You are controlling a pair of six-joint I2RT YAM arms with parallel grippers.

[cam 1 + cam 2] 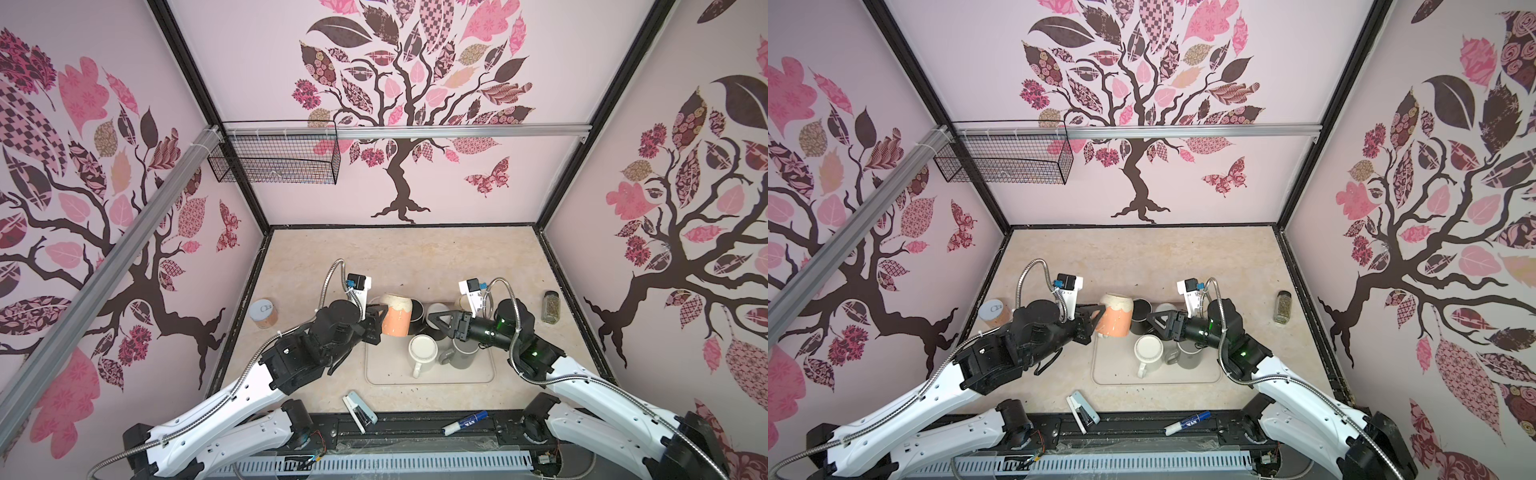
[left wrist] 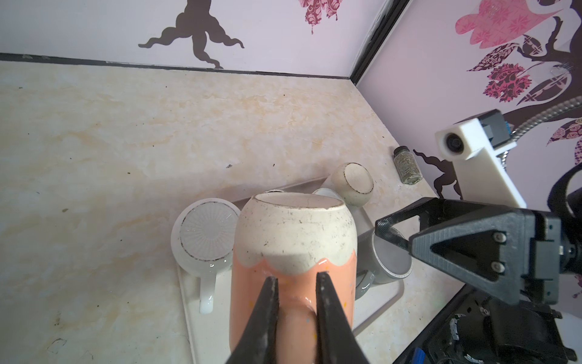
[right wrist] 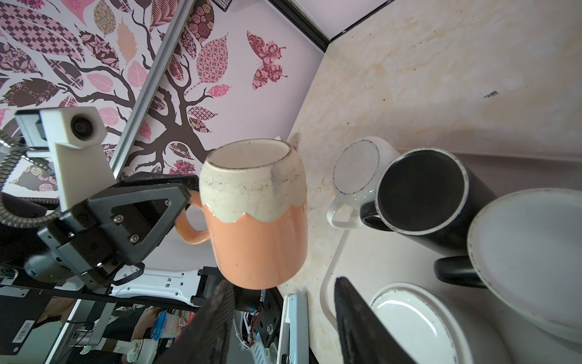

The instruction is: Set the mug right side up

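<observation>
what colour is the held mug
Orange mug, cream scalloped band at its base; clearest in right wrist view.

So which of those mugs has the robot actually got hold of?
The orange-and-cream mug, gripped by its handle in the left claw, upside down. The white mug, black mug and grey mug just stand on the tray.

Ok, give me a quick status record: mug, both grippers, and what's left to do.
mug: orange mug, upside down, base up, seemingly lifted at a corner of the tray
left gripper: shut on the mug's handle
right gripper: open, empty, beside the mug
others on tray: several mugs, white mug base up
remaining: flip not yet done
</observation>
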